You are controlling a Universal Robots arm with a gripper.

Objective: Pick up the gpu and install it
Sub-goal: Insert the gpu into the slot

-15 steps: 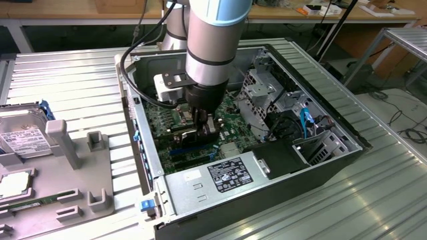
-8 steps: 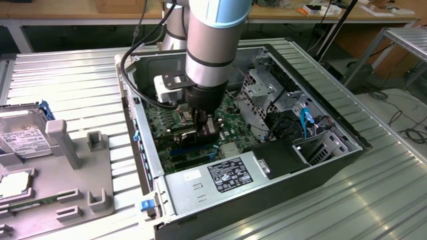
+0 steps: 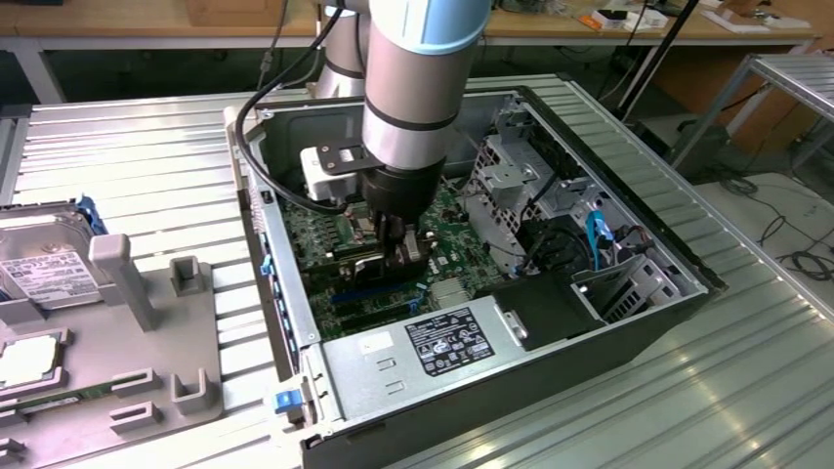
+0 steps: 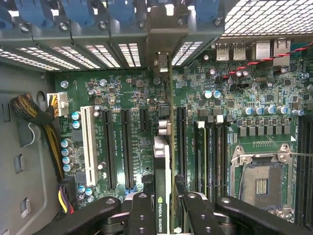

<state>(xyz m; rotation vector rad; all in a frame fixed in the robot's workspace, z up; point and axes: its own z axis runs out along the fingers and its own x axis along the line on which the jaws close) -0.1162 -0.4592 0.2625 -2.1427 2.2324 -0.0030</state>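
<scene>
Inside the open computer case [image 3: 651, 293], my gripper [image 3: 397, 252] reaches down over the green motherboard [image 3: 450, 249]. It is shut on the gpu [image 4: 162, 166], which the wrist view shows edge-on, standing upright between the two black fingers [image 4: 142, 213]. The card runs along the motherboard [image 4: 122, 93] between the long black expansion slots [image 4: 126, 147]. Its silver bracket [image 4: 165, 34] sits at the case's rear slot openings. In the exterior view the gpu [image 3: 369, 260] shows as a dark strip under the wrist. I cannot tell whether its lower edge is in a slot.
A white slot [image 4: 88, 142], memory slots [image 4: 210, 156] and the processor socket [image 4: 261, 181] flank the card. The power supply [image 3: 431, 342] and drive cages [image 3: 509, 186] crowd the case. At the exterior view's left a grey fixture [image 3: 156, 322] holds a hard drive [image 3: 46, 259].
</scene>
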